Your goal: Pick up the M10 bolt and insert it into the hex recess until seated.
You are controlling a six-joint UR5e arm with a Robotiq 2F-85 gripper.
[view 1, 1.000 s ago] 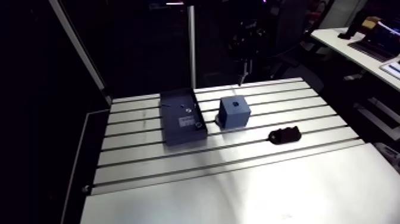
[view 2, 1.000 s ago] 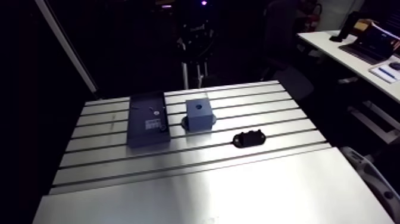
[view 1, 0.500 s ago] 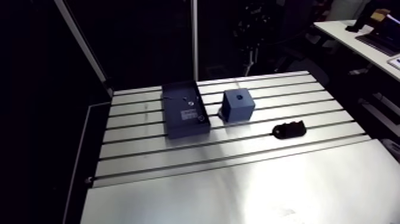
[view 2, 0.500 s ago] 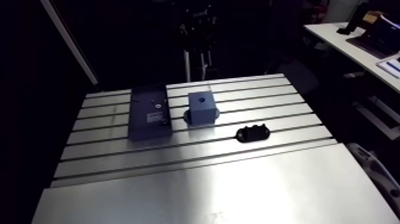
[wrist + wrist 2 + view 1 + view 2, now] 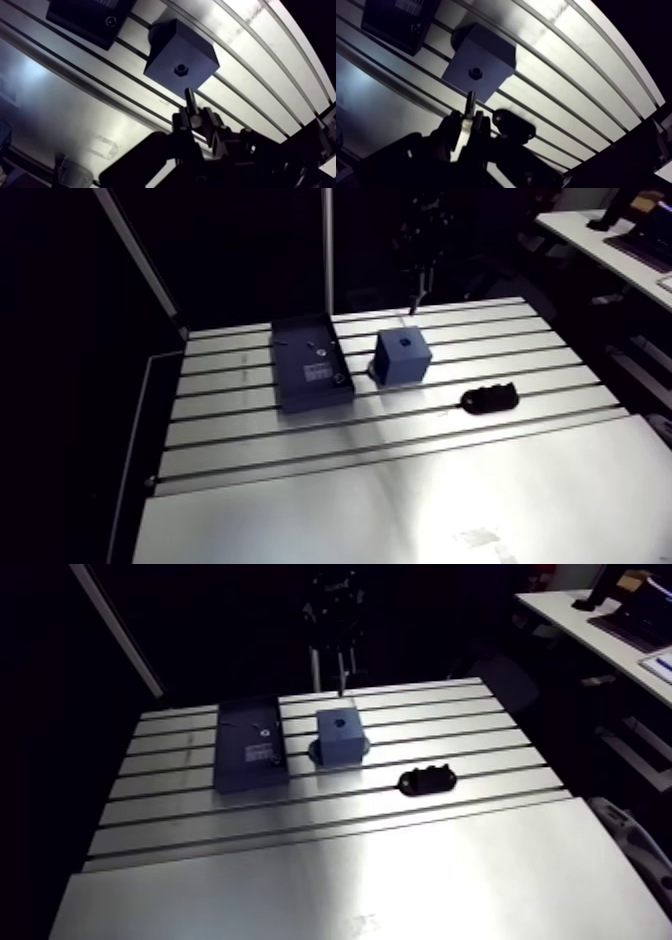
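**A:** What is lying around the work?

**B:** Three things sit on the slotted aluminium table [image 5: 400, 488], each apart from the others. There is a shallow dark blue rectangular tray [image 5: 310, 373]. Just beside it is a dark blue cube-shaped block [image 5: 402, 356]. A small black lumpy part [image 5: 488, 399] lies farther off on the block's other side.

**A:** What is between the gripper and the block?

**B:** In the wrist view the block's top face shows whole, with the small hex recess [image 5: 180, 68] in its middle. The black part lies under the gripper, partly hidden by it.

**A:** And what is in the tray?

**B:** A pale label and a few small pieces. One small round piece [image 5: 111, 21] sits by the corner nearest the block. I cannot tell what the pieces are.

**A:** And the gripper and the bolt?

**B:** The two-finger gripper [image 5: 194, 119] is clamped narrow on the dark metal M10 bolt [image 5: 189, 98]. The bolt's shank sticks out past the fingertips and points towards the block, and its tip is apart from the recess. In the arm view it hangs over the table's far edge, behind the block.
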